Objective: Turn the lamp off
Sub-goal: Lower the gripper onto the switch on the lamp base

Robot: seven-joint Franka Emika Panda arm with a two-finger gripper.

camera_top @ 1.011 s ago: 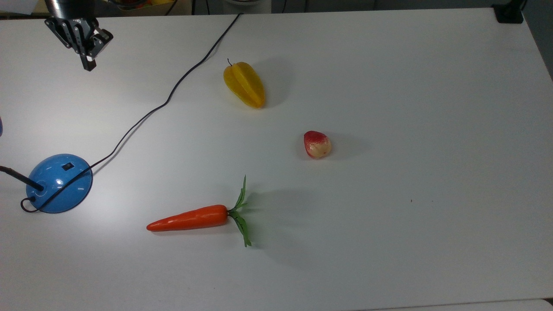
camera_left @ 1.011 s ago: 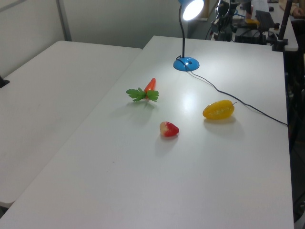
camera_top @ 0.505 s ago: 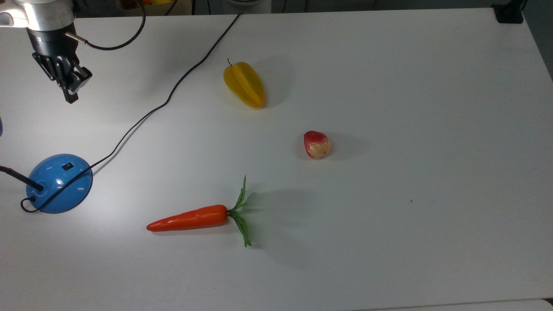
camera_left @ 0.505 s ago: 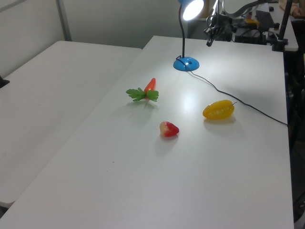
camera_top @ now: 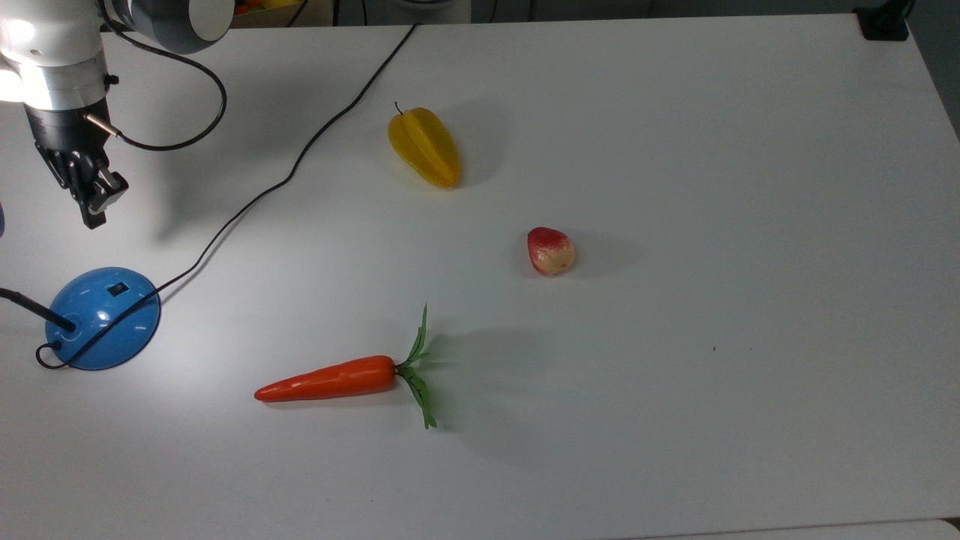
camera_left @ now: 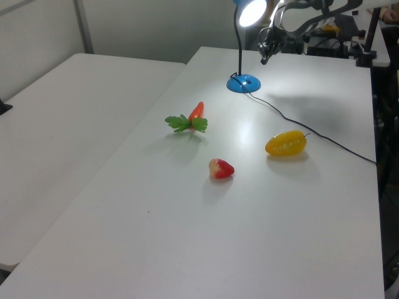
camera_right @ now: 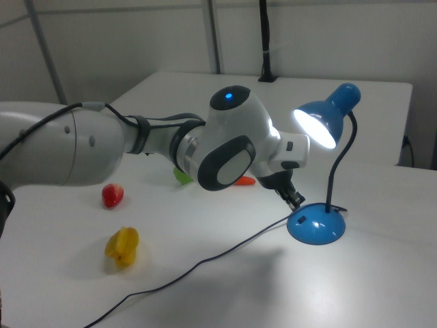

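Observation:
The lamp's glossy blue dome base [camera_top: 101, 319] sits at the top view's left edge, with its small black rocker switch [camera_top: 116, 288] on top. Its black cord [camera_top: 300, 157] runs off toward the table's far side. In the right view a thin black neck [camera_right: 339, 164] rises from the base [camera_right: 316, 225] to the blue shade [camera_right: 317, 126], and the bulb glows. My gripper [camera_top: 94, 214] hangs shut, with nothing in it, a short way from the base and above the table. Its tip [camera_right: 295, 198] is just left of the dome in the right view.
On the white table [camera_top: 712, 150] lie an orange carrot [camera_top: 330, 379], a yellow starfruit [camera_top: 424, 146] and a red-and-cream fruit [camera_top: 551, 251], all to the top view's right of the lamp. A black mount [camera_top: 885, 22] sits at the far right corner.
My gripper has travelled downward and slightly left in the top view, from the table's far edge to just short of the lamp base. The lamp and the fruit have not moved.

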